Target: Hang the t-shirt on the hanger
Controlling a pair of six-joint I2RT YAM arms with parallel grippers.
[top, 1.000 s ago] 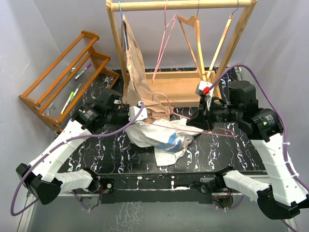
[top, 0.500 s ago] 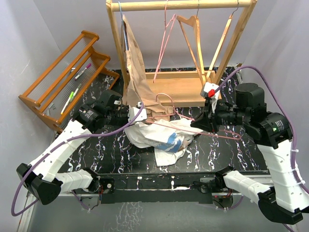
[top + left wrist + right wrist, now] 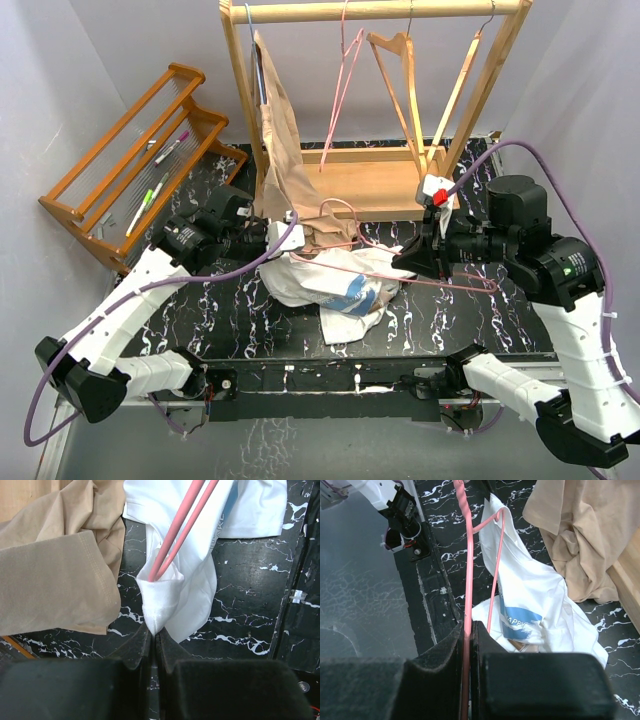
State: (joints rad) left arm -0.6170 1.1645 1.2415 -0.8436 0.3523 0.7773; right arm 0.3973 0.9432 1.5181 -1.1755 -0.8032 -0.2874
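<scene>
The white t-shirt (image 3: pixel 335 285) with its blue print lies crumpled on the black marbled table. My left gripper (image 3: pixel 275 245) is shut on a white fold at the shirt's left end (image 3: pixel 160 600), right at the fingertips (image 3: pixel 154 632). Two wires of the pink hanger (image 3: pixel 180 530) run into that fold. My right gripper (image 3: pixel 405 262) is shut on one pink wire of the hanger (image 3: pixel 468 555) beside the shirt's right side (image 3: pixel 535 595). The hanger (image 3: pixel 450 284) is held up over the shirt, its far corner sticking out to the right.
A beige garment (image 3: pixel 285 160) hangs from the wooden rail frame (image 3: pixel 380 10) and spills onto the table behind the shirt (image 3: pixel 55 580). A second pink hanger (image 3: pixel 340 90) and light-wood hangers (image 3: pixel 400 70) hang on the rail. An orange-brown slatted rack (image 3: pixel 140 160) holding pens stands at the left.
My right gripper has drifted to the right and slightly toward me, carrying the hanger, whose right corner now reaches farther right. The left gripper has kept its hold and barely moved.
</scene>
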